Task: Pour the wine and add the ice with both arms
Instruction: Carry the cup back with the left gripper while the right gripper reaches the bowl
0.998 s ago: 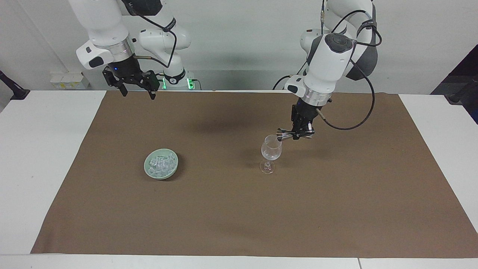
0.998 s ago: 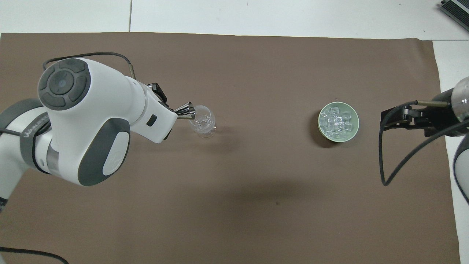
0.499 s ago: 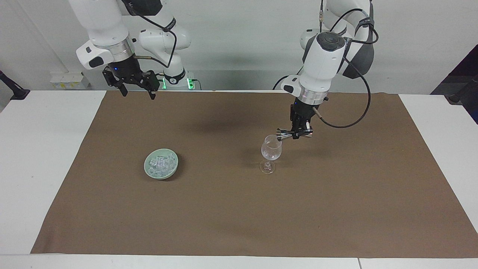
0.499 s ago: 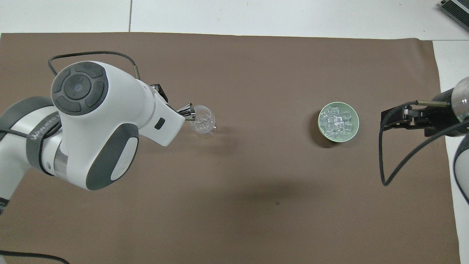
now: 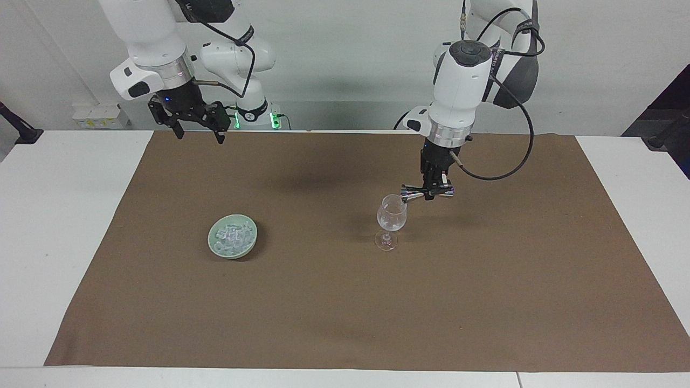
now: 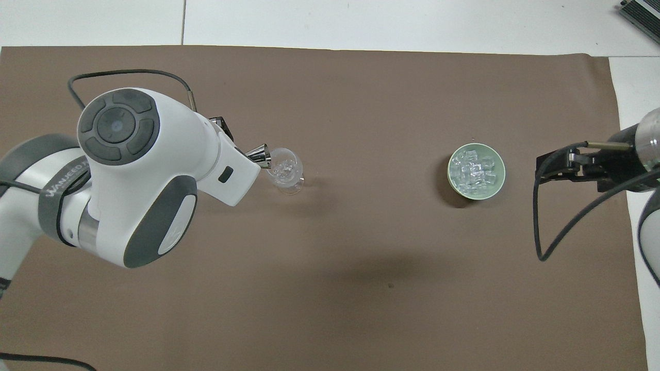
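A clear stemmed glass stands on the brown mat, toward the left arm's end; it also shows in the overhead view. My left gripper is shut on a metal jigger and holds it on its side. The jigger's mouth is at the glass rim, as the overhead view also shows. The ice is heaped in a pale green bowl toward the right arm's end, and both show from overhead: ice, bowl. My right gripper is open and empty, waiting in the air over the mat's right end.
The brown mat covers most of the white table. The left arm's white wrist housing hides part of the mat in the overhead view. A black cable hangs from the right arm.
The left arm's wrist has straightened more upright and the jigger has hardly moved, its mouth still at the glass rim. The right arm has not moved.
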Motion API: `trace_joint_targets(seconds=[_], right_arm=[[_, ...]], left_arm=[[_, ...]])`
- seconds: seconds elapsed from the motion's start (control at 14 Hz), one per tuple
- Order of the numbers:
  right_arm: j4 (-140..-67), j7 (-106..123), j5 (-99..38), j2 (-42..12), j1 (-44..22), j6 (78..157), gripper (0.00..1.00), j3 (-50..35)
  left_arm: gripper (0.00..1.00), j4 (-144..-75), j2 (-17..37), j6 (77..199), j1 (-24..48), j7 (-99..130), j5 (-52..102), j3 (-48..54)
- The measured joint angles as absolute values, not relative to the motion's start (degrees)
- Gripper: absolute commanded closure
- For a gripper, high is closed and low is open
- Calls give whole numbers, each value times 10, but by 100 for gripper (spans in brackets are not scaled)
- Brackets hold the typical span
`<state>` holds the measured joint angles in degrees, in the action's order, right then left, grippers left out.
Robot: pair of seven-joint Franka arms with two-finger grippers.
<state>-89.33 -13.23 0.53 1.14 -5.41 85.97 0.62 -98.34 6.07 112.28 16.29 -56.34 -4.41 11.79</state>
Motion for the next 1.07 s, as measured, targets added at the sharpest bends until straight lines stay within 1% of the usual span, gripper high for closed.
trace_joint_targets(seconds=[0.29,0.71,0.86,1.07], right_arm=[[-893,-132,5,11,-54,868,0,6],[-905,-132,5,11,-44,915,0,7],[-916,-132,5,11,-43,931,0,7],[-938,-132,5,9,-43,954,0,7]], left_arm=[[100,-944,65,1073,173,-558,-83,119],[100,-939,86,1075,189,-542,-91,114],[100,-938,89,1086,173,-546,-70,109],[100,-938,92,1103,120,-616,12,105]])
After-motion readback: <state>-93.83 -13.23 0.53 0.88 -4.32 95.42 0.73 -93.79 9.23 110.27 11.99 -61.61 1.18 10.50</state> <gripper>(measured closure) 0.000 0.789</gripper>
